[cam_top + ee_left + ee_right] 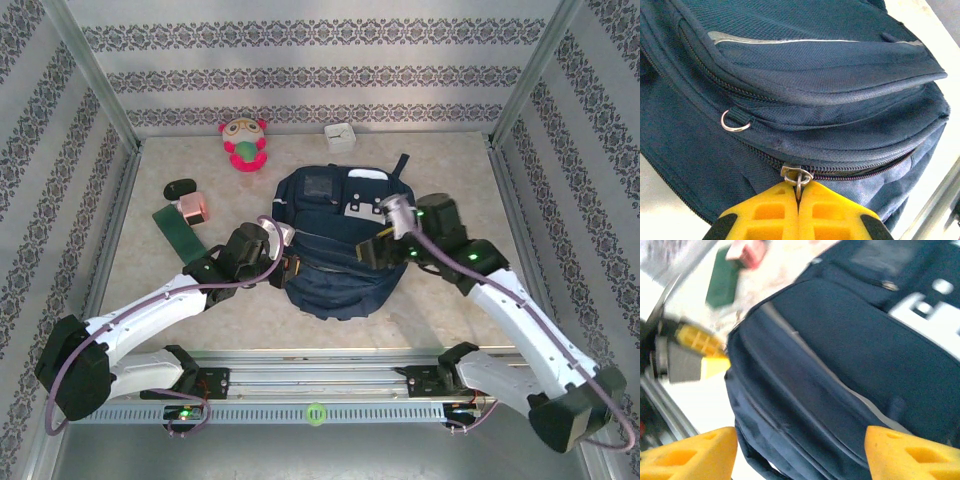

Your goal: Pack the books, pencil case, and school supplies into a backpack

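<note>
Beige table (pixel 450 170), patterned walls around it. The backpack (pixel 335 260) lies mid-frame in the top view. The zip at the left claw is partly open, but nothing shows inside and the contents are unknown. Left claw (pixel 798 195) is pressed together, pinching the zipper pull (pixel 797 176) at bottom centre of its wrist view. Right claw (pixel 800 447) is spread over the bag, gripping nothing.

Risks we see:
- The thin pull slips out of the pinch.
- With no hold-down, the soft bag drags or bunches and the zip jams.

Pink block (pixel 192 207) and green flat piece (pixel 178 232) sit unpacked on the table, left of the bag.
</note>
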